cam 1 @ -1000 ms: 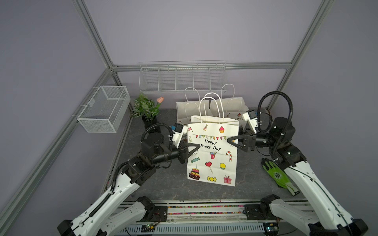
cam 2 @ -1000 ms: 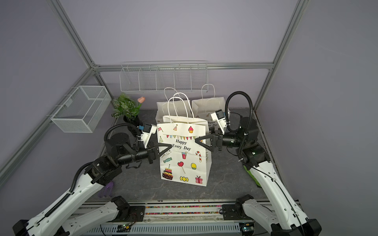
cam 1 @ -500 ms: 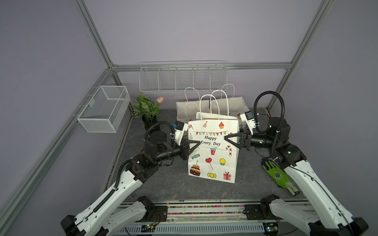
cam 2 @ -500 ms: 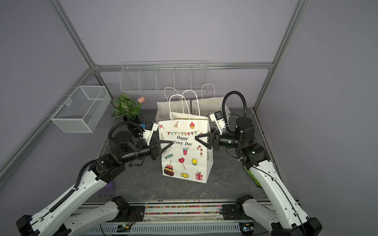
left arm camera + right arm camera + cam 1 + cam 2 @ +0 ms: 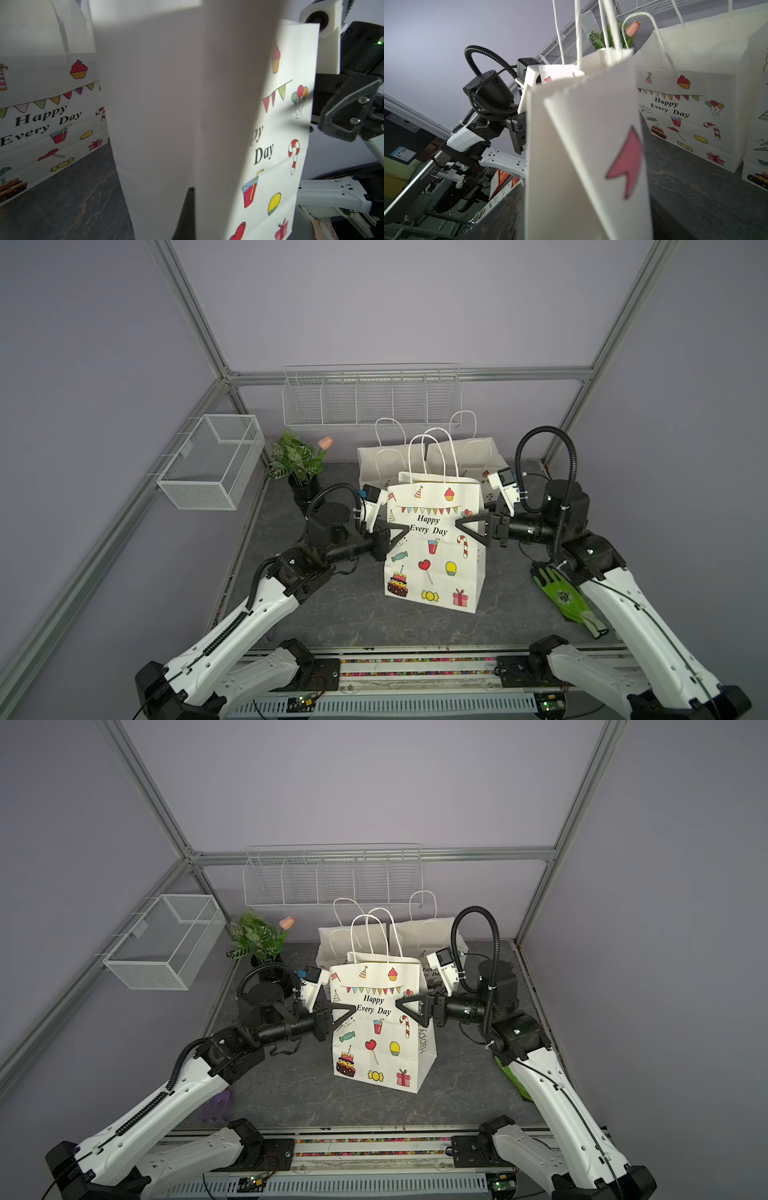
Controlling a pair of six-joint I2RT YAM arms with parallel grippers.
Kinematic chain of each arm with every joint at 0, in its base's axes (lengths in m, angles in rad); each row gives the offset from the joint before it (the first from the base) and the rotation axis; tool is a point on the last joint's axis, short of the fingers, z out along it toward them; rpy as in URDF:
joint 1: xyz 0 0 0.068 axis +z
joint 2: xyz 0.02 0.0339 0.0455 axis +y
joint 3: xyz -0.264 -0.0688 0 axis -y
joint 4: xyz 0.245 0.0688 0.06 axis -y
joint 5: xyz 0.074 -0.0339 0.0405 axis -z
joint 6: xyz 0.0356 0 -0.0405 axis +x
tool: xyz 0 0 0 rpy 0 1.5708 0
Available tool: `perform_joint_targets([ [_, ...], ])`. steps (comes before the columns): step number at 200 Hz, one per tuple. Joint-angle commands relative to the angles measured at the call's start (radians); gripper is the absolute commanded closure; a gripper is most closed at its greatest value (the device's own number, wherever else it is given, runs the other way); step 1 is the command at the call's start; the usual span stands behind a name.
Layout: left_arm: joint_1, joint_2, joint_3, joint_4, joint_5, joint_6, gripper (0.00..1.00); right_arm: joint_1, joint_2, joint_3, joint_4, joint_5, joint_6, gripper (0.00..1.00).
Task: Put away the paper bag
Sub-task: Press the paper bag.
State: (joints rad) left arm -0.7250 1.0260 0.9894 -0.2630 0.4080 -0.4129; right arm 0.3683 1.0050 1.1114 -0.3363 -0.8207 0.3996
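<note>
Your paper bag (image 5: pixel 432 556) stands upright in the middle of the table (image 5: pixel 353 622). The left gripper (image 5: pixel 401 529), fingers pressed together, has its tip at one side of the bag. The right gripper (image 5: pixel 463 524) sits at the opposite side (whether it's spread or pressed together, I cannot tell). Behind stand two more bags (image 5: pixel 386 464), then the wire rack (image 5: pixel 370 400) on the wall.

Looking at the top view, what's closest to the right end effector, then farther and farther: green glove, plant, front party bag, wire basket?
Starting from the right end effector:
1. front party bag, right beside it in the middle.
2. green glove, on the right, toward the robot.
3. plant, back left corner.
4. wire basket, hanging on the left wall.
</note>
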Motion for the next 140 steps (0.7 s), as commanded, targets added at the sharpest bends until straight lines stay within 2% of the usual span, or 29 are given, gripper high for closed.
perform_joint_targets([
  [1,-0.002,0.038,0.032,0.006,0.003,0.014,1.00,0.005,0.004,0.014,-0.022,0.020,-0.015,0.26],
  [52,-0.002,0.076,0.046,0.036,0.019,0.009,0.99,0.005,0.019,0.018,-0.050,0.067,-0.027,0.46],
  [97,-0.002,0.057,0.040,0.033,0.012,0.011,0.92,0.005,0.023,0.024,-0.076,0.101,-0.034,0.73],
  [140,-0.002,0.024,0.034,0.019,-0.013,0.018,0.73,0.004,0.021,0.022,-0.062,0.093,-0.016,0.93],
])
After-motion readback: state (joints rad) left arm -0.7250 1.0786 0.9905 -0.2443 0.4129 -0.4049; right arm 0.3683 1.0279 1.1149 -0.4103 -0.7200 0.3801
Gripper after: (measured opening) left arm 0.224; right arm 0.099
